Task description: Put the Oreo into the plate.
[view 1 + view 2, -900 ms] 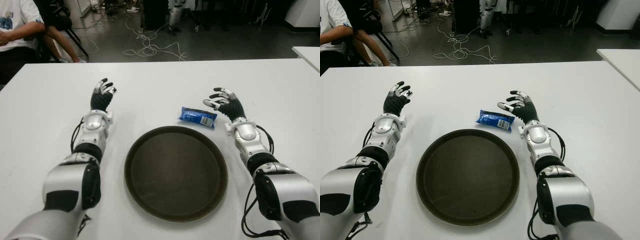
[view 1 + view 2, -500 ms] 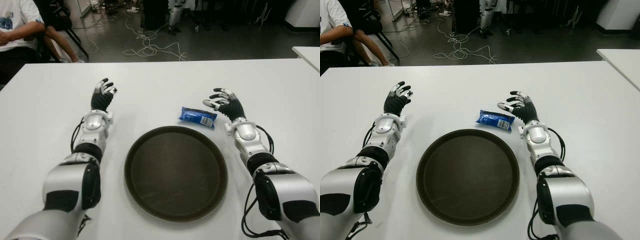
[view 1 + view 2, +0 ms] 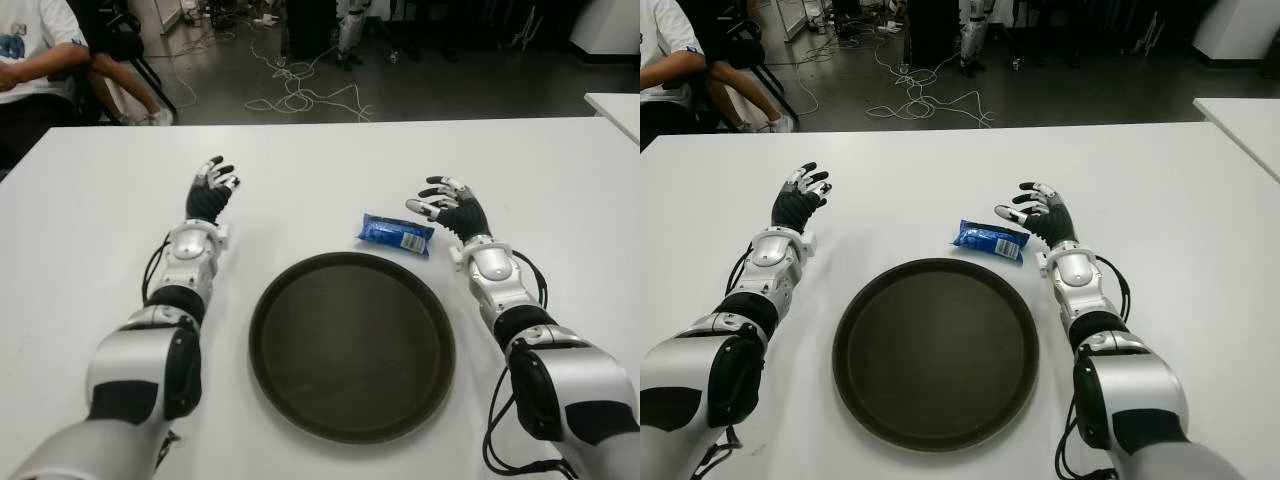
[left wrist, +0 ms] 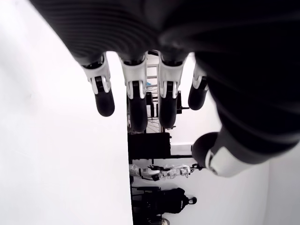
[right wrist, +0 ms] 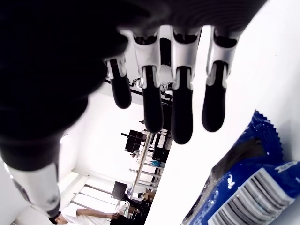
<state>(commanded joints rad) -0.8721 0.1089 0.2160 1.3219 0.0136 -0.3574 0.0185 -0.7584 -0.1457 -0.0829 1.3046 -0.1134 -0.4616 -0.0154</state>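
Observation:
A blue Oreo packet [image 3: 396, 233] lies flat on the white table [image 3: 320, 160], just beyond the far right rim of the round dark plate [image 3: 352, 345]. My right hand [image 3: 447, 208] is just to the right of the packet, fingers spread and holding nothing; its wrist view shows the Oreo packet [image 5: 248, 187] close beside the fingertips [image 5: 181, 126]. My left hand [image 3: 208, 190] shows on the left side of the table, beyond the plate's left edge, fingers relaxed and empty. The plate holds nothing.
A seated person [image 3: 40, 50] is at the table's far left corner. Cables [image 3: 300, 95] lie on the floor beyond the table. Another white table's corner [image 3: 615, 105] shows at the right.
My left hand has shifted slightly to the right and its fingers have opened a little. The right hand, the packet and the plate have not moved.

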